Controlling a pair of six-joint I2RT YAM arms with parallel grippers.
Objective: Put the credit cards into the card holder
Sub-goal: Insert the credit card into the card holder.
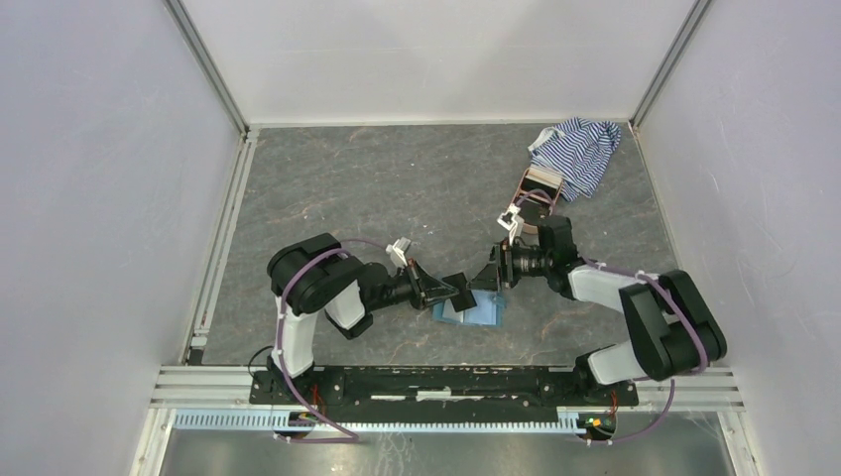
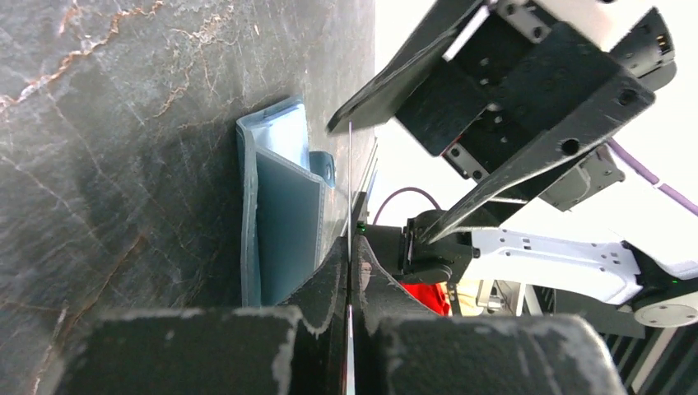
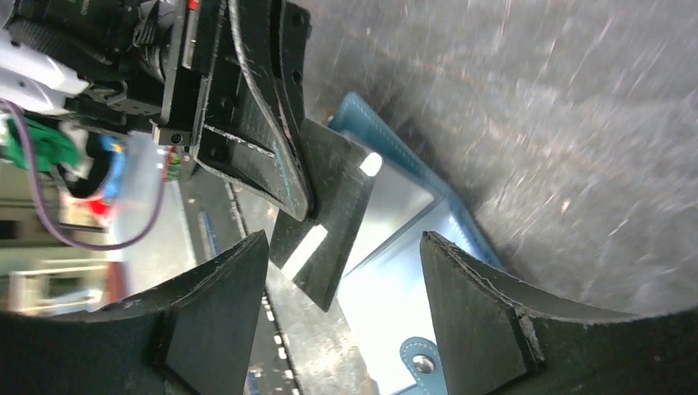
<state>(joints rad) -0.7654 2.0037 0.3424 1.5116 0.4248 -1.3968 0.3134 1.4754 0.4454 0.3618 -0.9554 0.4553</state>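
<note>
Top external view: a thin dark grey rectangular plastic credit card [image 1: 456,282] is being pinched edge-on between the pressed-together jaws of the left gripper [image 1: 439,293]. The card is being held just above the small teal-blue folding card holder [image 1: 481,315], which is lying open on the grey marbled table [image 1: 397,188], at 5 o'clock from the card. The right gripper [image 1: 486,279] is being held at 3 o'clock of the card, jaws spread and gripping nothing. In the right wrist view the card is being shown tilted over the holder's pale blue inside. A blue-white striped cloth [image 1: 583,149] is lying at the table's 1 o'clock.
</note>
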